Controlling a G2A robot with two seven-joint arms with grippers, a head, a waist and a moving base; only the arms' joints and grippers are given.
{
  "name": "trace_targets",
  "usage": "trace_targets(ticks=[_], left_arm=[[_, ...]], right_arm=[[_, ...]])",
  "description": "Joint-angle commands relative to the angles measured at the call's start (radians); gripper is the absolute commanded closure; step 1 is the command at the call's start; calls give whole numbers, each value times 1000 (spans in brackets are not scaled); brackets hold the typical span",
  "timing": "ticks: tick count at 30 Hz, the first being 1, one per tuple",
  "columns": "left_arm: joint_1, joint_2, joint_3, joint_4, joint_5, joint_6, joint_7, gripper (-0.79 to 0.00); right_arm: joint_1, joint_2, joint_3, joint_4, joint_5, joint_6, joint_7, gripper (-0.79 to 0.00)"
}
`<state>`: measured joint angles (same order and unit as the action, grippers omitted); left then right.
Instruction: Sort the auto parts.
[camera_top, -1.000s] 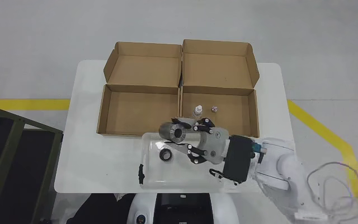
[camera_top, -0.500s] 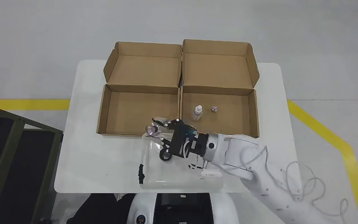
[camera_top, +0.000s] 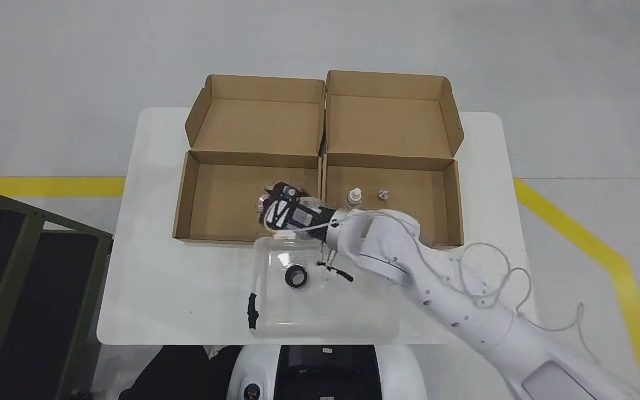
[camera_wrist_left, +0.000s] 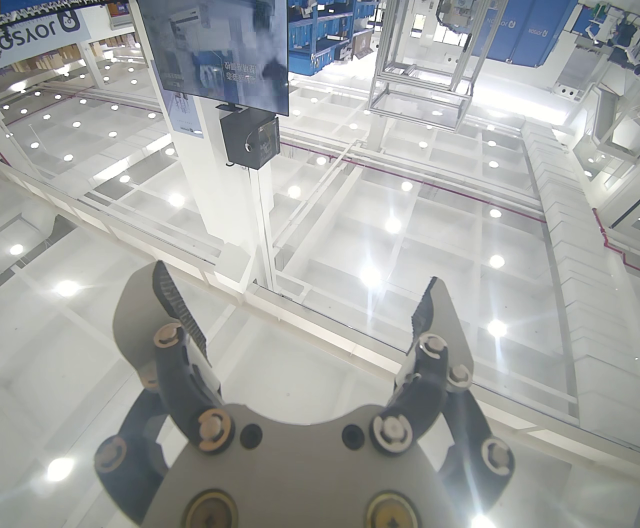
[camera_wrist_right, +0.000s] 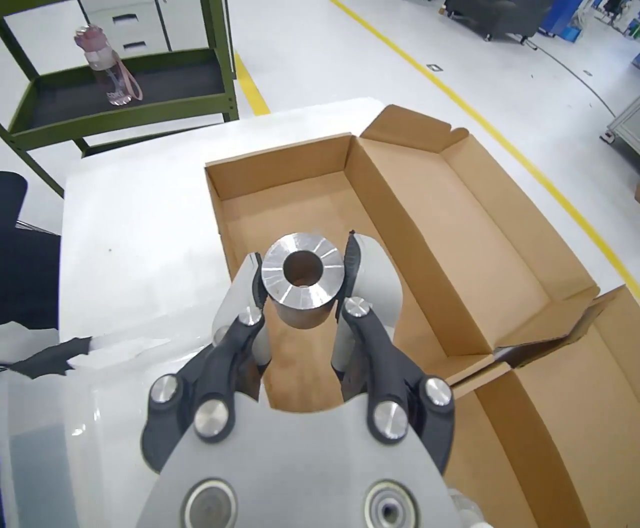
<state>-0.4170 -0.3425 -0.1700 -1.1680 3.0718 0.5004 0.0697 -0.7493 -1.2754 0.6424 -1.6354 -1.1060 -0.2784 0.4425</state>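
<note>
My right gripper (camera_wrist_right: 303, 270) (camera_top: 274, 206) is shut on a metal cylinder with a centre hole (camera_wrist_right: 302, 282) (camera_top: 281, 212), held above the near right part of the left cardboard box (camera_top: 222, 205) (camera_wrist_right: 310, 200). A black ring-shaped part (camera_top: 296, 276) lies in the clear plastic tray (camera_top: 275, 310) at the table's front. A small white bottle (camera_top: 353, 198) and a small pinkish part (camera_top: 382, 193) sit in the right cardboard box (camera_top: 420, 205). My left gripper (camera_wrist_left: 300, 295) is open with nothing between its fingers and points up at a ceiling.
Both boxes have their lids folded open toward the far side of the white table (camera_top: 150, 260). A green shelf cart (camera_wrist_right: 125, 95) with a pink bottle (camera_wrist_right: 107, 67) stands beyond the table. Yellow floor lines (camera_top: 60, 186) run on both sides.
The right arm has carried the metal cylinder from over the clear tray toward the far left, so it now hangs over the left box.
</note>
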Motion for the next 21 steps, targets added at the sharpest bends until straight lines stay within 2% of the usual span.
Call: trace_targets(ticks=[1, 11, 21], left_arm=[[0, 0, 0, 0, 0, 0, 0, -785], [0, 0, 0, 0, 0, 0, 0, -785], [0, 0, 0, 0, 0, 0, 0, -785]], right_arm=[[25, -14, -10, 37, 11, 19, 17, 0], [91, -71, -56, 164, 12, 102, 122, 0], [109, -108, -67, 267, 36, 106, 178, 0]])
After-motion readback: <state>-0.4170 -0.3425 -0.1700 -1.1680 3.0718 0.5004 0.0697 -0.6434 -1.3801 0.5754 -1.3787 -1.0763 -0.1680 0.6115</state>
